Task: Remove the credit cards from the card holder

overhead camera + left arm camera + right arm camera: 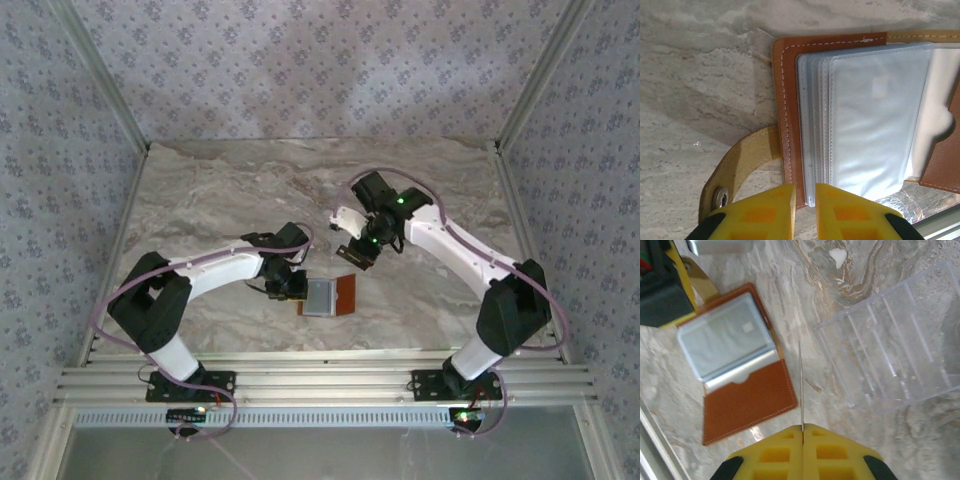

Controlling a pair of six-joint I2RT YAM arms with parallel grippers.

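Fingers [765, 212] of the left gripper [805, 195] stand almost closed, with a narrow gap. The left edge of the holder [787, 100] runs into that gap, so they appear to pinch and steady it. The right gripper [802, 429] is fully closed on one card [801, 385], seen edge-on as a thin line rising from between the yellow pads.

**Location.** The holder [345, 292] lies open on the table [220, 190], centre and near, just right of the left gripper [285, 282]. The right gripper [360, 250] hangs farther back and to the right. Its card is in the air between the holder [750, 395] and the tray [890, 340].

**Step in hand.** Judged from this layout, one card is extracted and awaits set-down. The holder is restrained for further pulls.

**Next move.**
1. Lower the card flat; the tray is the likely drop point.
2. Part the right fingers only once the card is supported.
3. Return to the sleeves [870, 115]. A pale panel with a small square mark shows through the front one; whether it is a card cannot be told.

**Materials.**
- Holder: tan leather, pale stitching, rounded corners, strap [740, 160] with a metal snap.
- Sleeves: stacked, clear, glossy film, slightly wrinkled.
- Card: thin, rigid, flat.
- Tray: clear hard plastic with ribbed dividers.
- Table: smooth veined marble pattern.
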